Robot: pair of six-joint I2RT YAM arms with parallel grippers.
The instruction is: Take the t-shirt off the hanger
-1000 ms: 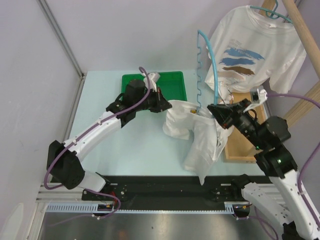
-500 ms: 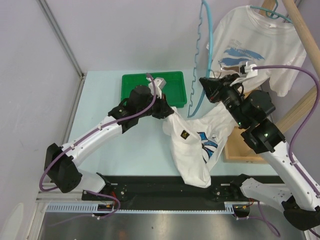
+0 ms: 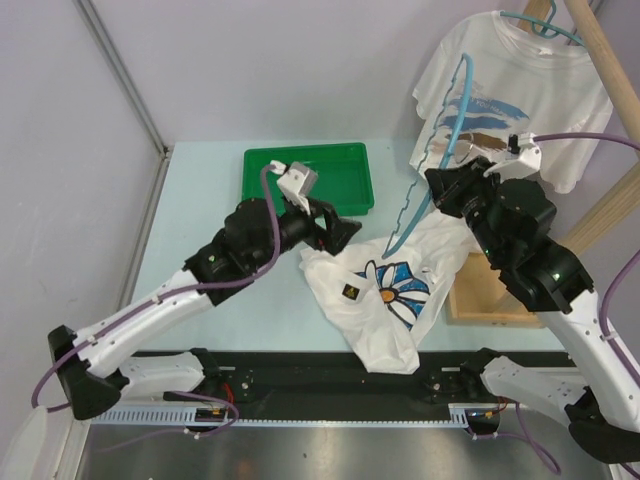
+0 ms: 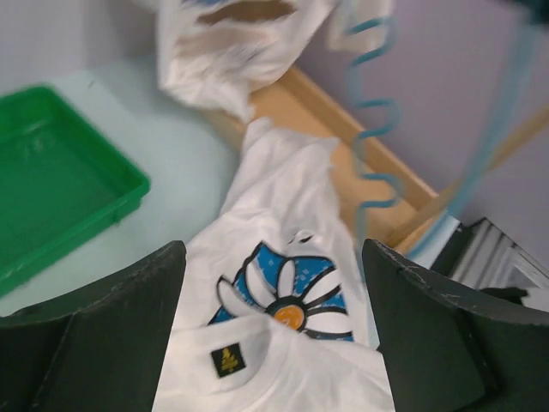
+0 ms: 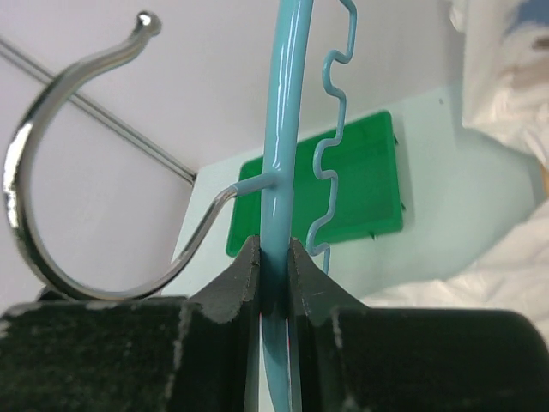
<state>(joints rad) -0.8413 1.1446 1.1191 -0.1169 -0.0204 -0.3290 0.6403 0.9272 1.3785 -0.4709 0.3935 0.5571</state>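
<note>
The white t-shirt (image 3: 385,290) with a blue daisy print lies spread on the table between the arms; the left wrist view shows its daisy and collar label (image 4: 292,300). My left gripper (image 3: 345,232) hangs high above the shirt's left edge, open, with nothing between its fingers (image 4: 103,335). My right gripper (image 3: 440,185) is shut on the light-blue hanger (image 3: 458,100), held up and tilted over the shirt's right side. The hanger's lower end reaches the shirt's top edge. The right wrist view shows the jaws clamped on the hanger's bar (image 5: 287,129), with its metal hook (image 5: 51,215) to the left.
A green tray (image 3: 310,175) sits at the back of the table behind my left gripper. A second white t-shirt (image 3: 510,100) hangs on a teal hanger from a wooden rack (image 3: 600,60) at the back right. The rack's wooden base (image 3: 480,295) lies beside the shirt.
My left gripper has opened and let go of the shirt, which has dropped and spread flat. My right gripper has carried the hanger slightly up and toward the back.
</note>
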